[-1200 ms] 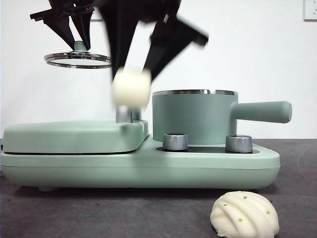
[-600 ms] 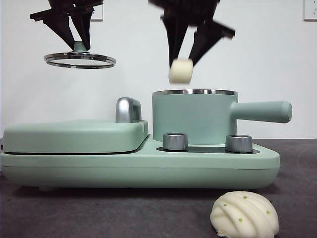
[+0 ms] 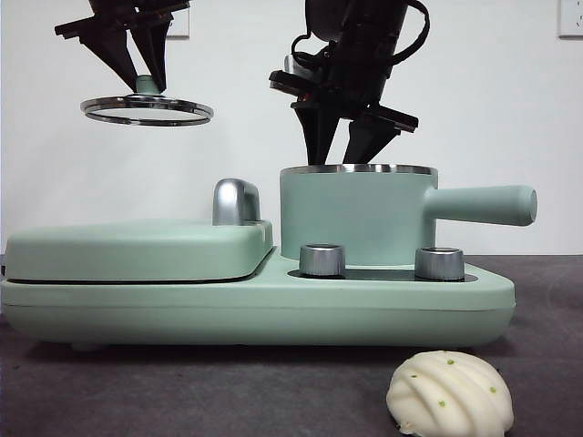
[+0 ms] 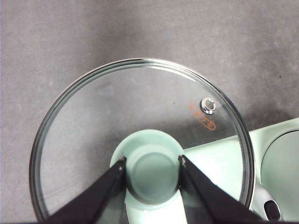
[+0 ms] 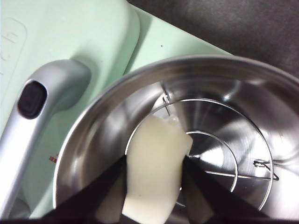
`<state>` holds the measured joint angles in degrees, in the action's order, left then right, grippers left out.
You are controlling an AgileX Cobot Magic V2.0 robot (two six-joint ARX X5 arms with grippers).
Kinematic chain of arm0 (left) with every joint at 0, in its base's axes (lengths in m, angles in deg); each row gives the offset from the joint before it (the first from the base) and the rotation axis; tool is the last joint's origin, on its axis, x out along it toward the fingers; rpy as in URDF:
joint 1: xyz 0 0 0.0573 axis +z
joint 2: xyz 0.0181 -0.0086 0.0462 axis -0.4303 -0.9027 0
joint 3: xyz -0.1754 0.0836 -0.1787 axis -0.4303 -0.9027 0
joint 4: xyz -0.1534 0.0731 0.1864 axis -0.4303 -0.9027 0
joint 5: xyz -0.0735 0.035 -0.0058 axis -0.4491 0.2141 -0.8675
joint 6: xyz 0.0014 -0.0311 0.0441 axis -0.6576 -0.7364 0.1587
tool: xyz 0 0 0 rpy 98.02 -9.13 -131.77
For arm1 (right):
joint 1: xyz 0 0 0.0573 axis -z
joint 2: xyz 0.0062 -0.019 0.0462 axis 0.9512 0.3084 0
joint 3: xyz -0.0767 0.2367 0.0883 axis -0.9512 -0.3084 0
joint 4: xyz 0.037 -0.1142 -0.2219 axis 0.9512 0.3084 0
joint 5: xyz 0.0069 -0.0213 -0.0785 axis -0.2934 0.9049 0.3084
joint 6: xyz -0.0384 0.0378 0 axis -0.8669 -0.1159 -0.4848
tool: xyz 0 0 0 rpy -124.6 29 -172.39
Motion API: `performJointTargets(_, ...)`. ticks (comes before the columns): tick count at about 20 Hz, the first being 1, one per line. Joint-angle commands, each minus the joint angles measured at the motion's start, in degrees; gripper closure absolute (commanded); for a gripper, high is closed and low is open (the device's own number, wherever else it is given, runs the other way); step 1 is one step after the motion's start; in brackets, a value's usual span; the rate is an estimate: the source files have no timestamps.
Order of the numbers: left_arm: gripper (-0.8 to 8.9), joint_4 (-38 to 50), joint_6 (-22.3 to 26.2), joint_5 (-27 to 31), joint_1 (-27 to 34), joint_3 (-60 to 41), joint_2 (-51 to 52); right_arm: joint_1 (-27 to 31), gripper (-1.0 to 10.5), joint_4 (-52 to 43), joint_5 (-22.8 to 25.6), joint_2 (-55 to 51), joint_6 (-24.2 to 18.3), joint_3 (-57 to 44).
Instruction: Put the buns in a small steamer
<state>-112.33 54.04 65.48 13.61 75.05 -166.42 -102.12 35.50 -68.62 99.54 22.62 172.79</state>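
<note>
**A:** Bun number two, the pleated bun [image 3: 450,394] with green specks, sits closest to the camera on the dark table [image 3: 182,391], right in front of the green appliance base [image 3: 255,309] and touching nothing else.

**B:** And behind it?

**A:** Two steel knobs [image 3: 322,259] on the base, then the small steamer [image 3: 357,214] with its long handle pointing out to the side. The flat grill plate [image 3: 137,250] is shut beside it.

**B:** Where's the smooth one?

**A:** The right gripper [image 3: 344,146] has its tips dipped past the steamer's steel rim. From the wrist cam, the right gripper [image 5: 154,186] is clamped on the smooth bun [image 5: 156,175], which hangs inside the pot above the wire rack [image 5: 219,149].

**B:** Lid?

**A:** Off to the side and up high. The left gripper [image 3: 146,77] pinches the green knob, so the glass lid [image 3: 146,111] hangs level in the air over the grill plate. Wrist cam shows the left gripper [image 4: 153,169] squeezing the knob [image 4: 152,170] from both sides.
</note>
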Motion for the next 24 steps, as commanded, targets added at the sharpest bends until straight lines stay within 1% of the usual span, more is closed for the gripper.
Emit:
performJointTargets(1, 6.95, 1.0, -0.2, -0.1, -0.1, 2.4, 0.0, -0.4, 7.7, -0.2, -0.2, 1.6, -1.2, 1.6)
performJointTargets(4, 6.95, 1.0, -0.2, -0.1, -0.1, 2.4, 0.0, -0.4, 7.7, 0.4, -0.1, 1.7, -1.4, 1.6)
performJointTargets(11, 6.95, 1.0, -0.2, -0.1, -0.1, 2.3, 0.0, -0.5, 5.8, -0.7, -0.1, 1.7, -1.5, 1.6)
performJointTargets(12, 6.95, 1.0, -0.3, -0.1, -0.1, 2.3, 0.0, -0.5, 5.8, -0.7, -0.2, 1.7, -1.4, 1.8)
performJointTargets(15, 6.95, 1.0, -0.7, -0.1, -0.1, 2.3, 0.0, -0.1, 5.8, 4.1, -0.1, 1.5, -1.6, 6.2)
performJointTargets(18, 6.95, 0.9, -0.9, -0.1, -0.1, 2.3, 0.0, 0.0, 5.8, 13.2, 0.4, 1.5, -3.6, 13.7)
performJointTargets(19, 6.95, 0.9, -0.9, -0.1, -0.1, 2.3, 0.0, -0.1, 5.8, 13.2, 0.0, 0.9, -3.3, 14.4)
performJointTargets(21, 6.95, 0.9, -0.9, -0.1, -0.1, 2.3, 0.0, -0.5, 5.8, 13.4, -1.6, -2.0, -2.0, 13.5)
performJointTargets(22, 6.95, 1.0, -0.9, -0.1, -0.1, 2.3, 0.0, -1.5, 5.7, 13.5, -2.0, -3.7, -2.1, 11.9)
performJointTargets(24, 6.95, 1.0, -0.9, -0.1, -0.1, 2.3, 0.0, -3.0, 5.4, 13.5, -1.6, -9.6, -2.2, 5.7)
